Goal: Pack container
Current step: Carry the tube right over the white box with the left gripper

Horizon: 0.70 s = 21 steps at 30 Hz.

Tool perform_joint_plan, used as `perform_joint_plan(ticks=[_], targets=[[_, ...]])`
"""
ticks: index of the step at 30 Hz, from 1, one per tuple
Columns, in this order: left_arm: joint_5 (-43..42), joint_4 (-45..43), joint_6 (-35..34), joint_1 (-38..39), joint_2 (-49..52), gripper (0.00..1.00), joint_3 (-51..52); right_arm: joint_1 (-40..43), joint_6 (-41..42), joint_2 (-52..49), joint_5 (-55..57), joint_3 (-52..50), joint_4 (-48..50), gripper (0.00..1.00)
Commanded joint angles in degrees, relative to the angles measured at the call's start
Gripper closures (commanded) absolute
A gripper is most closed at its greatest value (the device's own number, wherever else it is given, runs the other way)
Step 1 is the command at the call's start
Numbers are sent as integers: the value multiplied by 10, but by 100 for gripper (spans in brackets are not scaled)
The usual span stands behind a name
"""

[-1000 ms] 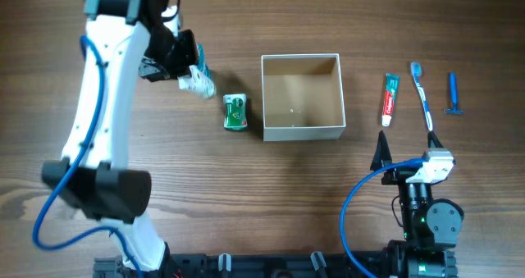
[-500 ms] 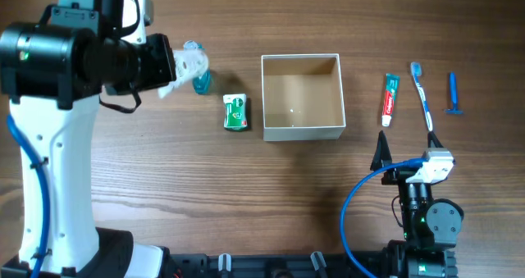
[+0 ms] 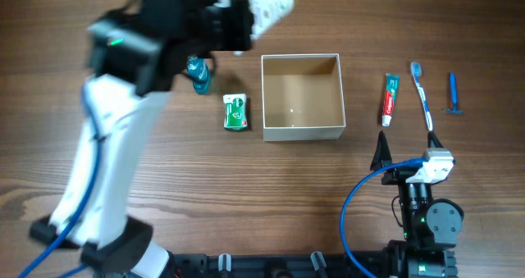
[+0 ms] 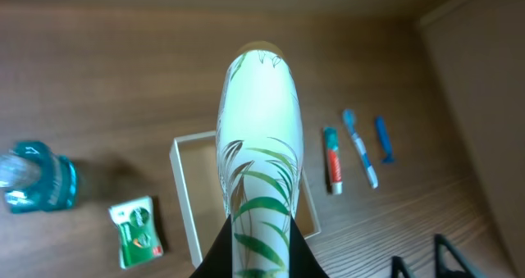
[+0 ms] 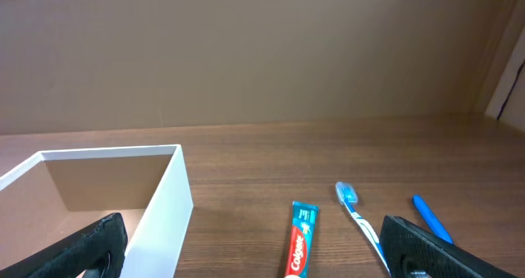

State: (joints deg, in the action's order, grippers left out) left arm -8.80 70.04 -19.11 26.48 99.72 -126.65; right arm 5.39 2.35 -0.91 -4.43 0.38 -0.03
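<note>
Nothing is packed yet: the container (image 3: 301, 132) sits empty midway along the wood-grain worktop (image 3: 246, 196), toward its far edge. The left pincer (image 4: 258, 257) is clamped on a white leaf-printed tube (image 4: 256, 147), held up near the container. The right pincer (image 3: 407, 147) gapes wide and holds nothing. The teal bottle (image 3: 197, 75), green packet (image 3: 236, 112), toothpaste (image 3: 390, 97), toothbrush (image 3: 422, 97) and blue razor (image 3: 452, 93) wait outside it. Behind is a plain tan wall (image 5: 246, 48).

Container (image 3: 301, 96): mouth open from above, interior bare. To its left, a green packet (image 3: 235, 112) sits just beside the wall and a teal bottle (image 3: 198, 73) farther out. The left arm (image 3: 107, 147) crosses that side. The left gripper (image 4: 261, 247) is clamped on a white leaf-printed bottle (image 3: 271, 3), raised past the container's far-left corner. To the right, a toothpaste tube (image 3: 389, 99), toothbrush (image 3: 422, 93) and razor (image 3: 452, 93) lie in a row, leaving a bare strip along the container's wall. On the near-right, the right gripper (image 3: 407, 147) stands with jaws wide.
</note>
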Motion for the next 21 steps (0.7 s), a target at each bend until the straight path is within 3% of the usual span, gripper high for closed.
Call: perform_joint_plan(ticks=[1, 8, 21], targets=[[50, -9, -58, 26, 48, 96, -13, -3, 8, 1, 10, -1, 2, 0], [33, -7, -116, 42, 87, 96, -13, -3, 8, 1, 10, -1, 2, 0], [-3, 83, -136, 49, 105, 96, -12, -3, 8, 1, 10, -1, 2, 0]])
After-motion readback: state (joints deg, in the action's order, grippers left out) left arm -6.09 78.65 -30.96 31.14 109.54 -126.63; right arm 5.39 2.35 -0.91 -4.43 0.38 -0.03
